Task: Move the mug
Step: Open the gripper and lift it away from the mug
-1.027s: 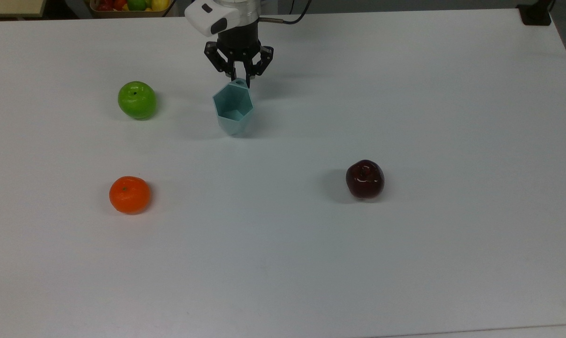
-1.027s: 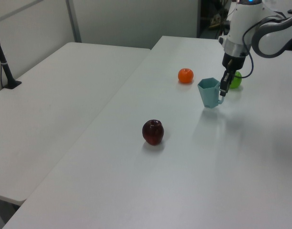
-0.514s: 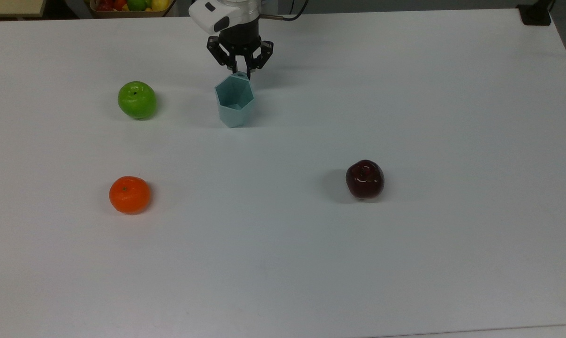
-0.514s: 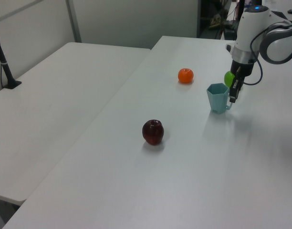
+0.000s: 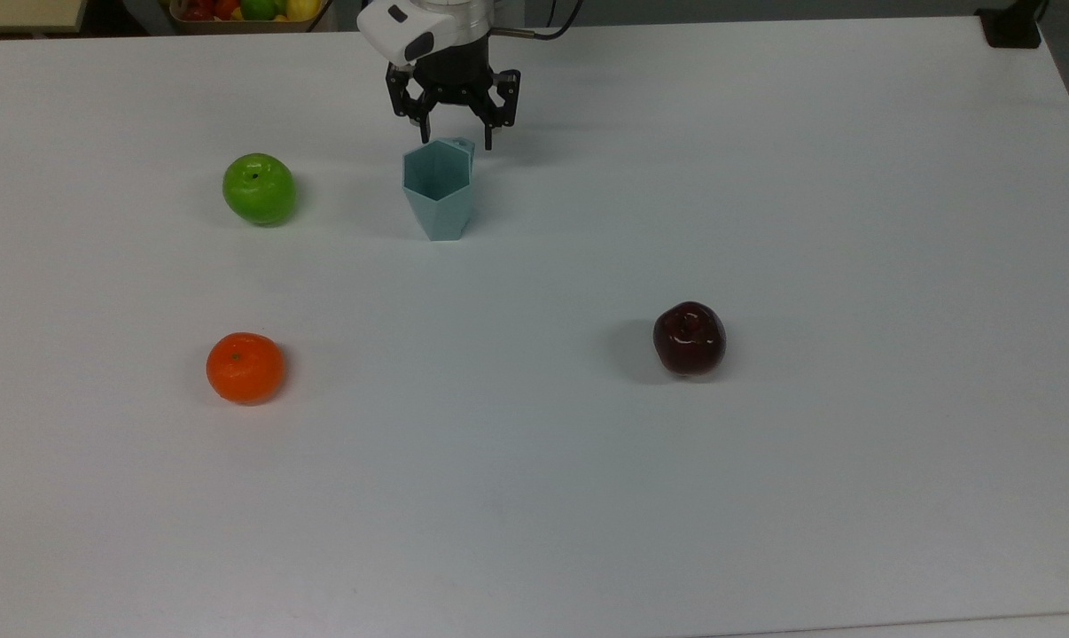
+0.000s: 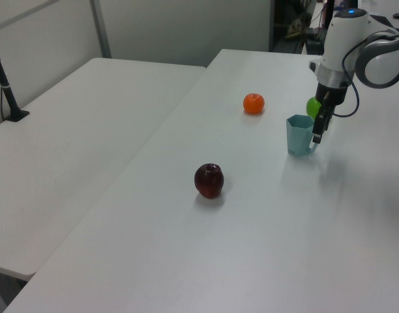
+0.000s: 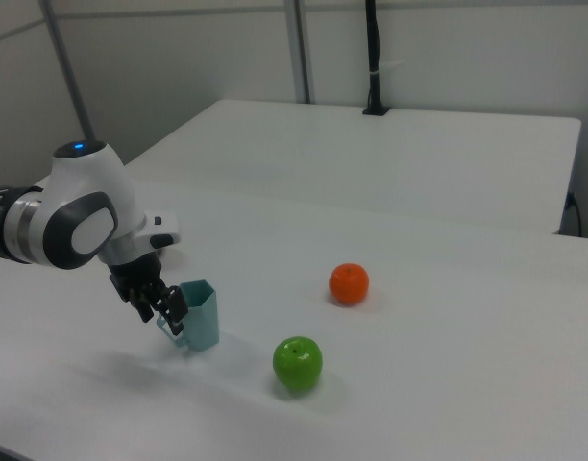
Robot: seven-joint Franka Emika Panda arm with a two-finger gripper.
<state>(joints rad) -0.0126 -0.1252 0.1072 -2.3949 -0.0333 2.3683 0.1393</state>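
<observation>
Mug (image 5: pixel 439 197) upright on the white counter (image 5: pixel 765 487), handle turned to twelve o'clock in the top view, straight at the hand (image 5: pixel 454 140). The hand's fingers are spread apart, straddling the handle and gripping nothing, so this looks like a release. Green apple (image 5: pixel 259 188) at nine o'clock, orange (image 5: pixel 245 367) at seven, dark red apple (image 5: pixel 689 338) at four, all well apart.
</observation>
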